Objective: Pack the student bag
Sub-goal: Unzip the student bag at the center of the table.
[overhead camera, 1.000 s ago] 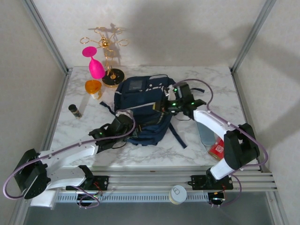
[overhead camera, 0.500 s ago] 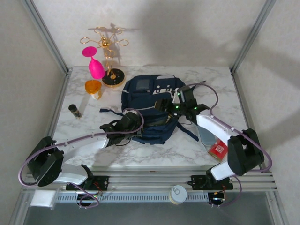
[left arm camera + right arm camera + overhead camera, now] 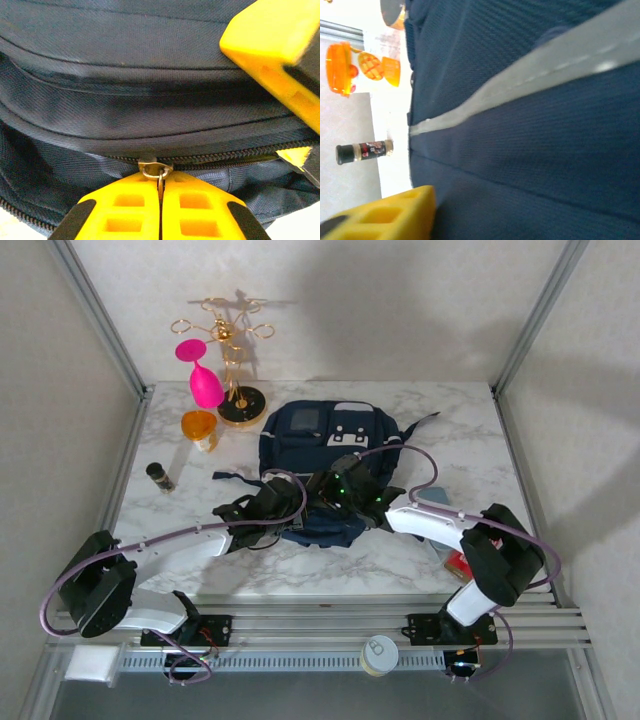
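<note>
While left hand [image 3: 161,184] pinches one zipper pull [image 3: 159,171], one student bag [image 3: 320,435], right hand [image 3: 338,490] grip unclear.

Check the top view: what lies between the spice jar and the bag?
Bare marble table in the top view. Just the bag sends its own strap trailing toward the spice jar.

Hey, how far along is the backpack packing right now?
Done: nothing visibly packed. In hand: left gripper pinches the metal zipper pull on the large navy blue fabric backpack; right gripper rests against it. Left: dark spice bottle sits outside on marble table.
</note>
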Motion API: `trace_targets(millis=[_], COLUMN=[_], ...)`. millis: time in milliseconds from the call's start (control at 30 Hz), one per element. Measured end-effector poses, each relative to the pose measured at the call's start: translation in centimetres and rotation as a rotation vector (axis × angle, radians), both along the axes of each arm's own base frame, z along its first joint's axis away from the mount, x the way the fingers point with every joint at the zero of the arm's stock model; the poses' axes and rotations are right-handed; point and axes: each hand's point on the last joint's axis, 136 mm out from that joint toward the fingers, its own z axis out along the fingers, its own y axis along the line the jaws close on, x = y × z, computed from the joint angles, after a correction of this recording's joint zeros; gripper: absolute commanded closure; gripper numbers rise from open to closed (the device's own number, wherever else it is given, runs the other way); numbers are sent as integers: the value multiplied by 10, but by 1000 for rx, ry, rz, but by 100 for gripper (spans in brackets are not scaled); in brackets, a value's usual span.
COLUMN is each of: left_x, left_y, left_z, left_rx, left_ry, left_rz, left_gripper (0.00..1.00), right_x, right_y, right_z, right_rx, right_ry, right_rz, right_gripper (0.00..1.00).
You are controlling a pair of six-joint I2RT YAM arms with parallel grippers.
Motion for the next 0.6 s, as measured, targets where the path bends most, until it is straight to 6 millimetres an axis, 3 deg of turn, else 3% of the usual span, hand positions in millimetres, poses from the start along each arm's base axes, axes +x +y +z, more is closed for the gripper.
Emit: trace_targets(millis=[133, 367, 533, 600], left_x=[0, -4, 1, 6], left_y=[2, 16, 36, 37], left_z=[3, 22, 32, 35], left_rx=[-17, -37, -64, -89], left_ry=[-14, -47, -61, -64], left_rz=[11, 54, 99, 90], left_gripper=[100, 100, 100, 100], right_x=[2, -2, -5, -4], right_y=[20, 15, -10, -17], right_z=[18, 37, 71, 75], right_rx=[24, 11, 90, 103], right_ry=[-47, -86, -109, -110], right_rz=[42, 125, 218, 251], right_gripper=[100, 100, 100, 100])
